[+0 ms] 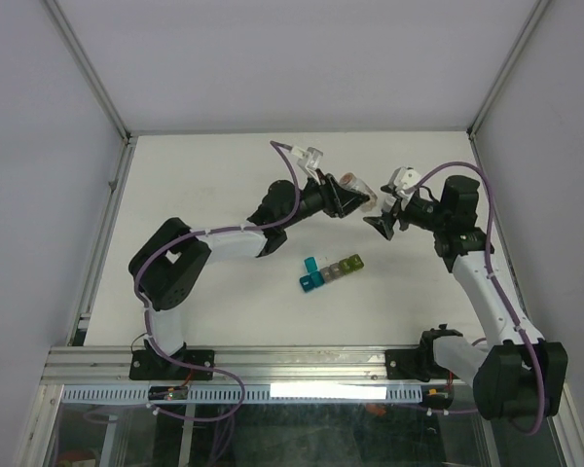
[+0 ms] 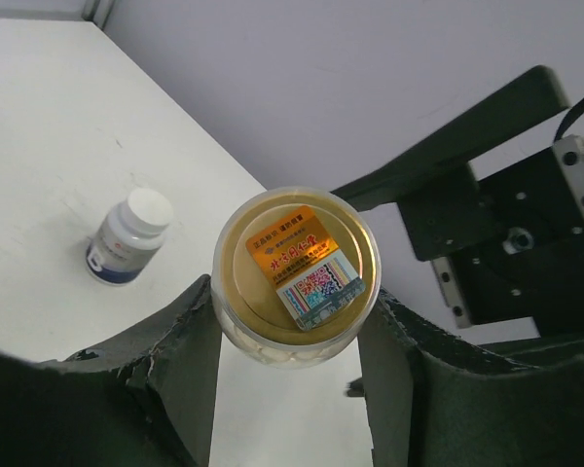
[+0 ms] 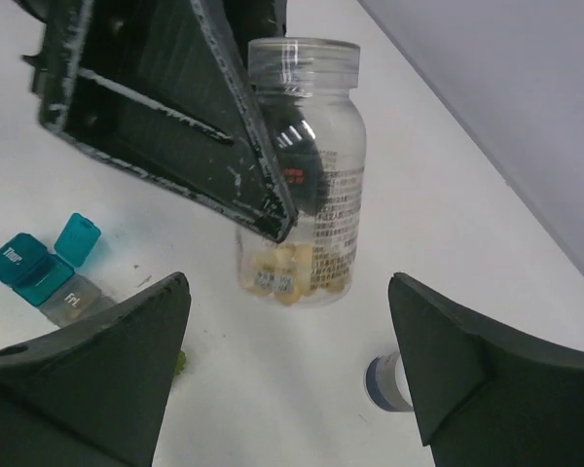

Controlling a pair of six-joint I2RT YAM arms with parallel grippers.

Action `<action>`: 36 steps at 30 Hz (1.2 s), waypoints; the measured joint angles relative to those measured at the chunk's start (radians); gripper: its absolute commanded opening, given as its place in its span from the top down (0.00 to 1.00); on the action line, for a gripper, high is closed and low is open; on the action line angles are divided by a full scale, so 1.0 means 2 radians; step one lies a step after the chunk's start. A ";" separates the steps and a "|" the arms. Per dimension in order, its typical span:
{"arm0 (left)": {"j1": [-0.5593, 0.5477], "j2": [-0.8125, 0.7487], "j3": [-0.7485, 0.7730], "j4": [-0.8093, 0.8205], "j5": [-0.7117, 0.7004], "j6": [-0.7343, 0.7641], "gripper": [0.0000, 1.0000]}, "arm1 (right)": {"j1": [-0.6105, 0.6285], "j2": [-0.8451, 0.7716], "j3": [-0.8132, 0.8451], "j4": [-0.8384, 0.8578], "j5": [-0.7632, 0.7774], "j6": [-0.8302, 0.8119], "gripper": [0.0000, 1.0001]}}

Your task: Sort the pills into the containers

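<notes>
**Bottle presented for handover**

My left claw (image 2: 292, 321) is clenching the clear bottle (image 2: 294, 277), pills (image 3: 297, 275) inside, holding it toward my right claw (image 3: 287, 292), spread and empty, likely to take it by the lower end. The containers (image 1: 331, 270) are sitting nearer me on the tabletop (image 1: 224, 175), one teal lid (image 3: 78, 238) standing open.

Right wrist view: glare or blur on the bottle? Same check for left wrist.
Right wrist: glare streaks on the neck and shoulder of the clear bottle, pills at its bottom readable; right gripper's fingers dark and soft in the foreground. Left wrist: even light, QR label sharp, no harsh glare; left gripper's fingers slightly soft.
</notes>
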 measured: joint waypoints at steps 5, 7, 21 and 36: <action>-0.022 0.001 0.001 -0.003 -0.020 -0.019 1.00 | 0.020 0.009 -0.031 0.043 0.057 0.023 0.17; -0.028 0.003 0.003 -0.003 -0.024 -0.027 1.00 | 0.025 0.012 -0.037 0.058 0.081 0.034 0.22; -0.031 0.022 0.022 -0.001 -0.033 -0.060 1.00 | 0.035 0.013 -0.043 0.086 0.095 0.075 0.62; -0.016 0.022 0.006 0.014 -0.007 -0.074 0.31 | 0.027 0.015 -0.043 0.061 0.063 0.071 0.87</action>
